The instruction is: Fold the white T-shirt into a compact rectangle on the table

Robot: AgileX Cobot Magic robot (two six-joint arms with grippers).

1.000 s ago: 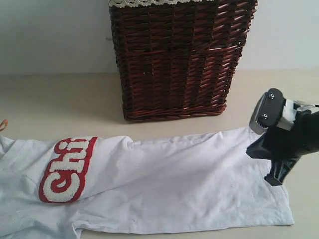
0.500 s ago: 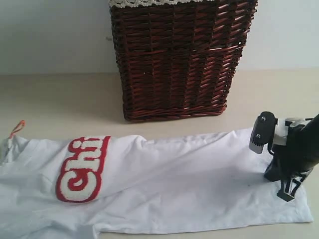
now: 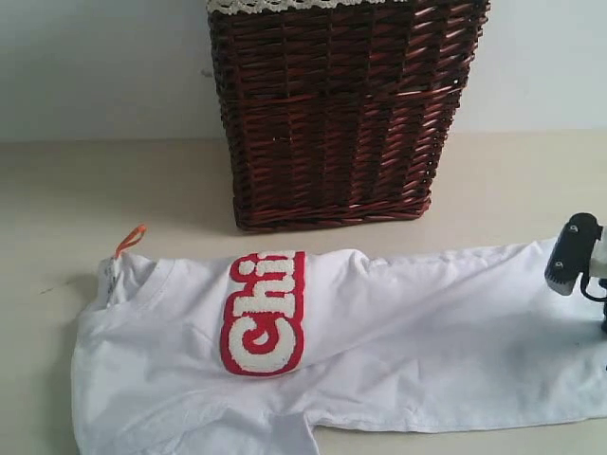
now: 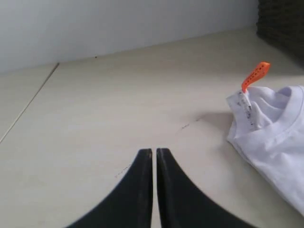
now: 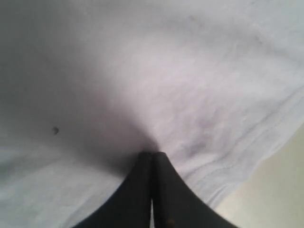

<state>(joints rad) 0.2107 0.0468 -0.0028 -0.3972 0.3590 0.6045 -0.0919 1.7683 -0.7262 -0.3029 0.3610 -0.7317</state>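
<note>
The white T-shirt [image 3: 408,322] lies half-folded lengthwise on the table [image 3: 95,190]; right gripper [image 5: 152,153], closed, seems to pinch its hem; left gripper [image 4: 154,150] closed, empty.

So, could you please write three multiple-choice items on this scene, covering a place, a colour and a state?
1. Where does the dark brown wicker basket stand relative to the wrinkled white cotton T-shirt?
A on top of it; B beyond it, toward the pale grey-blue wall; C nearer the camera than it.
2. What colour is the small collar tag?
A orange; B green; C blue.
3. How is the left gripper?
A wide open; B clamped on the shirt; C shut, empty, over the pale beige table.
Answers: 1 B, the basket stands past the shirt's far edge in the exterior view; 2 A, the tag shows bright orange at the collar; 3 C, its jaws meet with nothing between them and the shirt lies off to one side.
</note>
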